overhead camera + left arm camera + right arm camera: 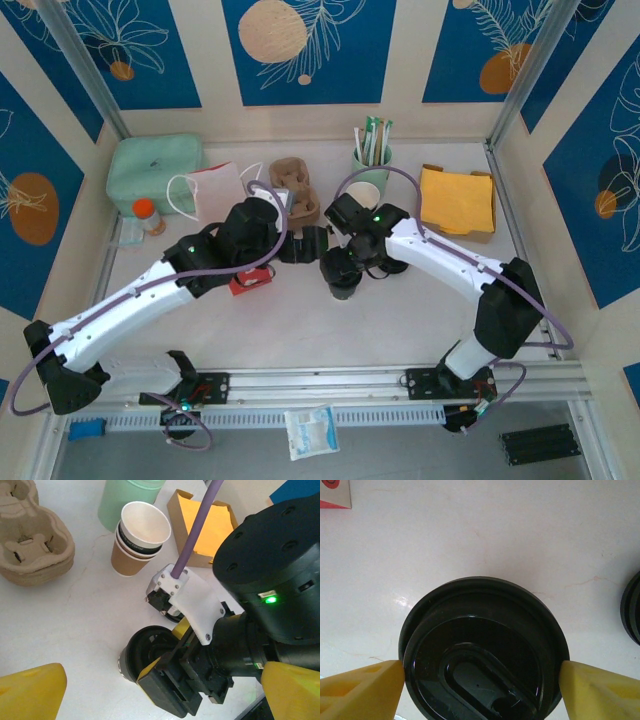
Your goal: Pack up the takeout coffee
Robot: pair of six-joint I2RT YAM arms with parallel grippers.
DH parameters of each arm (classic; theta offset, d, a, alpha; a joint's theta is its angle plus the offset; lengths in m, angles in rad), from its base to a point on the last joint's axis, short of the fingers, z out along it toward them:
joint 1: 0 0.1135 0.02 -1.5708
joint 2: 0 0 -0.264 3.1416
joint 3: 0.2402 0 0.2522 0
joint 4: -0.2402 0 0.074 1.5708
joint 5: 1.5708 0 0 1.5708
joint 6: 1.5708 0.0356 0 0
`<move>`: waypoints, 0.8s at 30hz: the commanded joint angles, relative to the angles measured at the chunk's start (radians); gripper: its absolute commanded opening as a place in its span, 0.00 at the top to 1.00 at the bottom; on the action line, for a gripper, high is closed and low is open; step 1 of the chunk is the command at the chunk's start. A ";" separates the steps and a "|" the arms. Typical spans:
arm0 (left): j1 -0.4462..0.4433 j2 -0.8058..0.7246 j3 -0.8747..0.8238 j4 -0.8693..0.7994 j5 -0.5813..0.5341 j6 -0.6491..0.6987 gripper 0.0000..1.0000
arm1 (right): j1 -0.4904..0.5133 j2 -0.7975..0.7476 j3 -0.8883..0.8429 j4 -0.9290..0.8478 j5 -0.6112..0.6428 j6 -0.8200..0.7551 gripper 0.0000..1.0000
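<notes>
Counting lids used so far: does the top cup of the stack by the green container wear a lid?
No, the stack of cups is open on top, its white inside plainly showing.

White table (400, 320); lidded cup (485, 635), carriers (294, 183)

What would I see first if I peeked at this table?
Probably the two white robot arms, the left arm and right arm, leaning in to meet mid-table. Close up, the black-lidded coffee cup sits between the yellow fingers of the right gripper. Bright yellow napkins glow at the back right.
</notes>
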 commanded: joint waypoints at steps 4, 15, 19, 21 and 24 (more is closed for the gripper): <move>0.015 -0.018 -0.019 -0.009 -0.005 -0.009 0.01 | 0.018 0.049 -0.008 -0.023 0.034 -0.016 0.19; 0.019 -0.021 -0.025 -0.001 0.000 -0.013 0.01 | 0.041 0.050 -0.073 0.006 0.051 0.016 0.23; 0.018 -0.020 -0.026 0.005 0.003 -0.015 0.01 | 0.066 0.077 -0.117 0.042 0.045 0.035 0.27; 0.019 -0.021 -0.028 0.006 0.003 -0.016 0.01 | 0.078 0.096 -0.122 0.048 0.062 0.042 0.29; 0.019 -0.022 -0.029 0.005 0.003 -0.017 0.00 | 0.073 0.097 -0.098 0.045 0.093 0.035 0.31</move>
